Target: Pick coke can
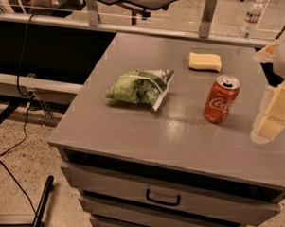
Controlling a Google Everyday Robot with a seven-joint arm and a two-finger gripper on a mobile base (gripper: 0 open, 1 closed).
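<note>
The coke can (221, 98) stands upright on the right part of the grey cabinet top (179, 131). It is red with white script and a silver top with a pull tab. My gripper (271, 117) comes in from the right edge of the camera view, blurred and pale yellow. It is to the right of the can, apart from it, a little above the cabinet top.
A green chip bag (140, 87) lies left of the can. A yellow sponge (205, 61) lies behind it near the back edge. A water bottle (251, 17) stands on the ledge behind. The cabinet has drawers (162, 197) in front. Cables run over the floor at left.
</note>
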